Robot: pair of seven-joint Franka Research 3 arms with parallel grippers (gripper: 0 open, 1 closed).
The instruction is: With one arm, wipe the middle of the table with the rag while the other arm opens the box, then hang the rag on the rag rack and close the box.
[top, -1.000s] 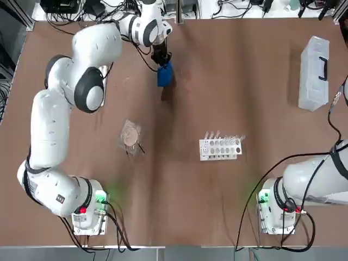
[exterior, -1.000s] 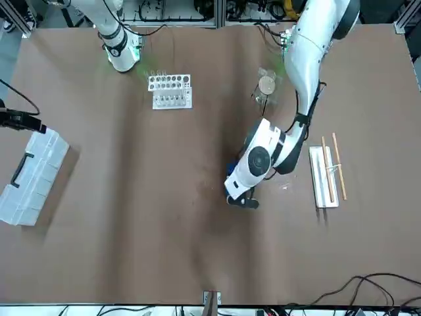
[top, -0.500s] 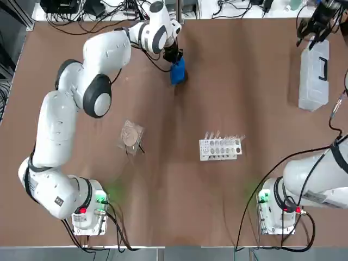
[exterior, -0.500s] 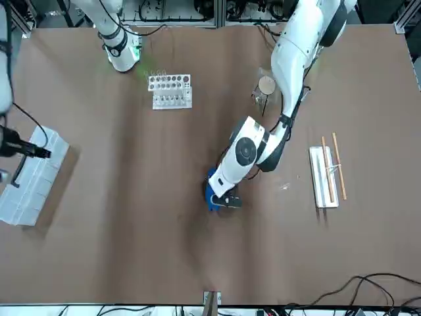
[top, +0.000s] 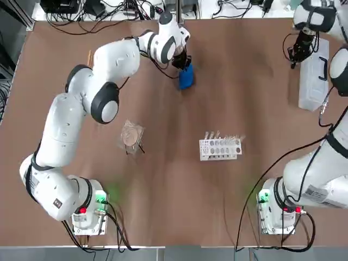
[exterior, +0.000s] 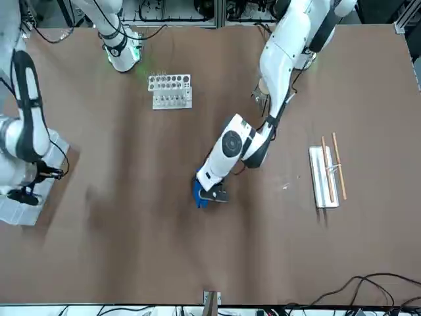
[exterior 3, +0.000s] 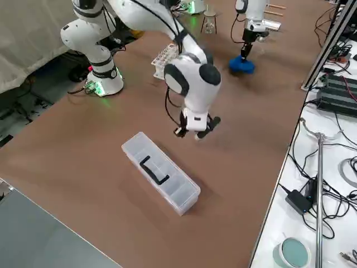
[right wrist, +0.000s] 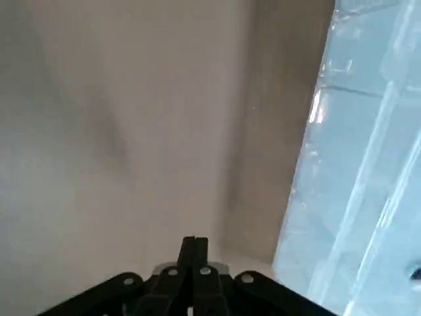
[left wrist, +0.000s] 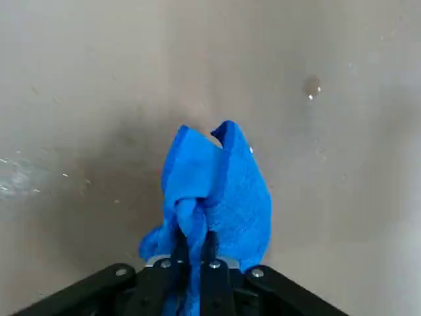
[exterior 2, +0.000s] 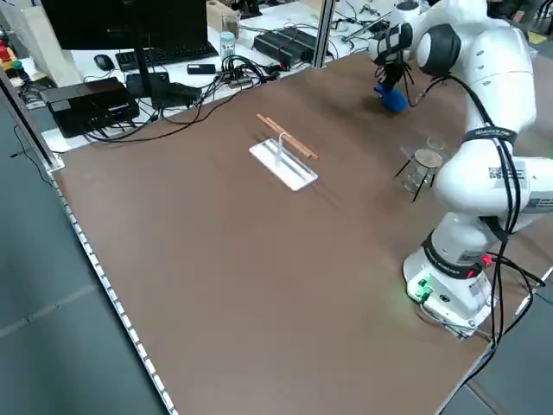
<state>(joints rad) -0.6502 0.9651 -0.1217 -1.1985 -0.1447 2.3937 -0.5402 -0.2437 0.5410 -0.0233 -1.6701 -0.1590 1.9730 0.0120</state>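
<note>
My left claw (left wrist: 191, 257) pinches the rag (left wrist: 227, 197) and has slid toward the table's (top: 163, 206) middle, so wiping seems underway. My right claw (right wrist: 195, 253) has just pressed together, empty, beside the shut box (exterior 3: 162, 173). I guess opening comes next.

A monitor (exterior 2: 130, 22) and keyboard (exterior 2: 164, 57); what looks like pale curtain (exterior 3: 33, 36).

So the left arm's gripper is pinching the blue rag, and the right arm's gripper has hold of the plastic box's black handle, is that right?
Not quite: the right gripper is shut on nothing, beside the plastic box, as its wrist view shows. The left gripper is indeed pinching the blue rag.
</note>
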